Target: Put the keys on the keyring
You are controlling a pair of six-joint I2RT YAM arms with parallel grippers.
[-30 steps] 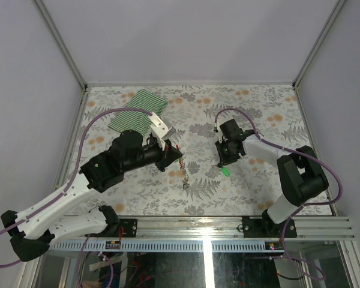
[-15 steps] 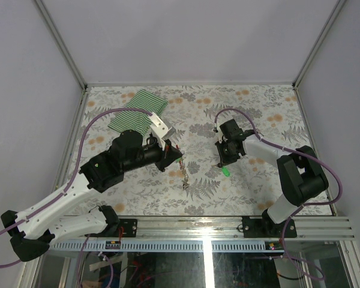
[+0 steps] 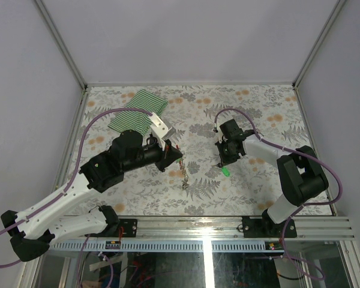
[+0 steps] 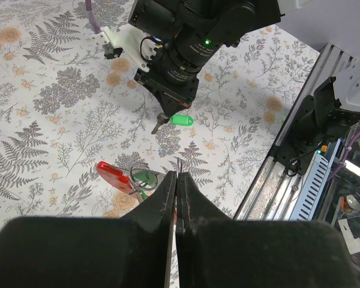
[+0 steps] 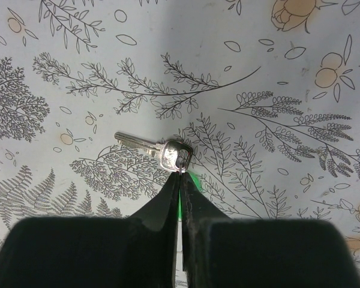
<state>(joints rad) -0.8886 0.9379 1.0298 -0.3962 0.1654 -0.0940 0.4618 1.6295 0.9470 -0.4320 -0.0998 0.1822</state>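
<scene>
My right gripper (image 5: 181, 174) is shut at the head of a silvery key (image 5: 149, 149) lying flat on the floral table, with its green tag (image 5: 192, 179) showing between and beside the fingers. From above, this gripper (image 3: 222, 163) points down at the green tag (image 3: 226, 171). My left gripper (image 4: 177, 175) is shut on a thin metal sliver of the keyring (image 3: 183, 171). A wire ring (image 4: 134, 172) with a red tag (image 4: 113, 176) and a green tag (image 4: 145, 177) lies just left of its fingertips. The right gripper (image 4: 168, 114) and its key (image 4: 159, 124) also show in the left wrist view.
A green-and-white striped cloth (image 3: 138, 117) lies at the back left behind the left arm. A metal rail (image 3: 228, 225) runs along the table's near edge. Grey walls close in the table on three sides.
The right gripper's jaws have closed at the green-tagged key's head. Neither arm has visibly moved, and the left gripper's hold is unchanged.
</scene>
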